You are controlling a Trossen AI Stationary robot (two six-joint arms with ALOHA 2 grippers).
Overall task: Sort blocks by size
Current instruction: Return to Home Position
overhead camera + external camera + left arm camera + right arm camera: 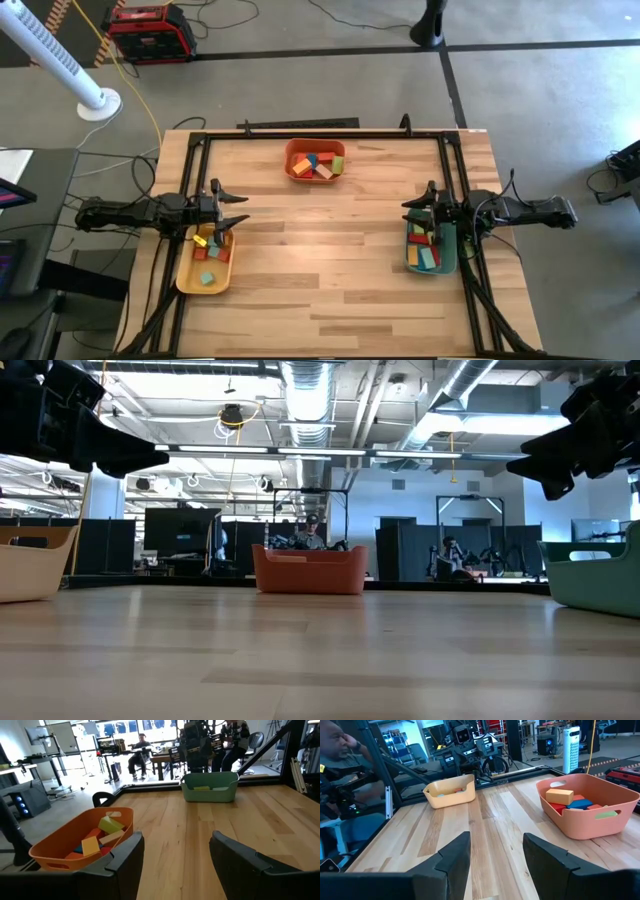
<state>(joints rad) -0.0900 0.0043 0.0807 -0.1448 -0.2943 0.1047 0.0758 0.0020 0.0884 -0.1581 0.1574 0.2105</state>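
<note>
While both arms hang at table [330,250] sides: two grippers, three trays. Left gripper [243,208] over yellow tray [186,282] far end, fingers apart. Right gripper [408,216] over green tray [452,266] far end, fingers apart. Orange tray [290,160] far middle. Blocks [318,166] in all three trays; per-tray count unclear.
</note>
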